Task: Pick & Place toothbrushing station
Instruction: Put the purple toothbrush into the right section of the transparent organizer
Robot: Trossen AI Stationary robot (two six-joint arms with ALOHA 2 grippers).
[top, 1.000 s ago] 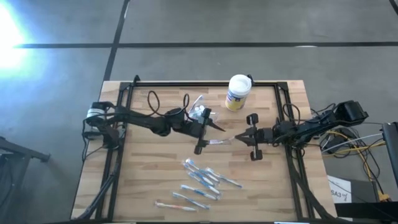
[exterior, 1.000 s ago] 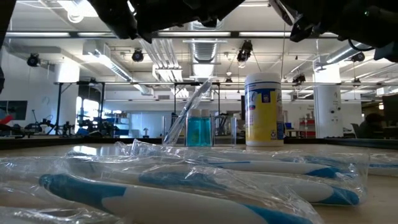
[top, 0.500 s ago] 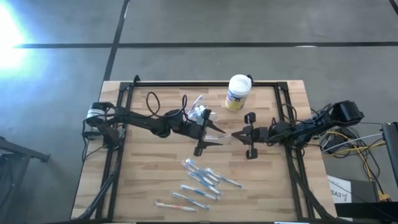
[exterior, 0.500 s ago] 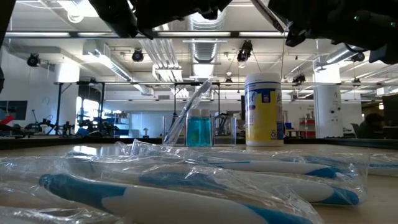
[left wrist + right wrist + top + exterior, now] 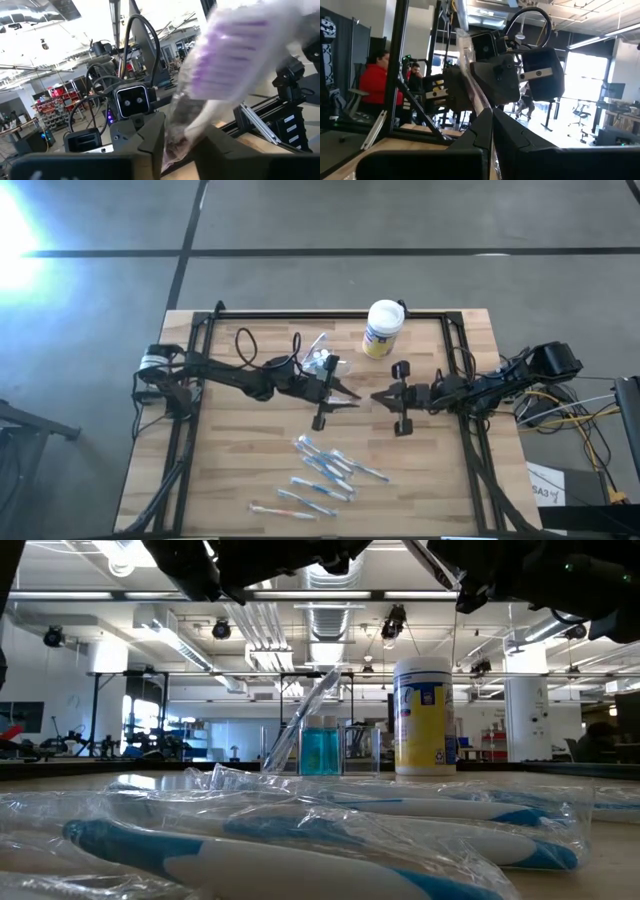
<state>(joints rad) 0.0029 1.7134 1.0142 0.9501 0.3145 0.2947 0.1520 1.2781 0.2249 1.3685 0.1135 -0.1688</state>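
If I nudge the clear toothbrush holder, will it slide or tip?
Probably slides easily: the toothbrushing station looks like small, thin clear plastic on smooth wood. It could tip, since the leaning brush sticks out well above its rim.

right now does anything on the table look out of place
Yes: wrapped toothbrushes lie scattered loosely across the near part of the table, pointing different ways, with only one in the clear toothbrushing station beside the white canister.

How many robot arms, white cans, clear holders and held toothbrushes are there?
Robot arms: 2, left arm and right arm
White canister: 1
Clear holder: 1
Wrapped toothbrush held by left gripper and right gripper: 1
Total: 5
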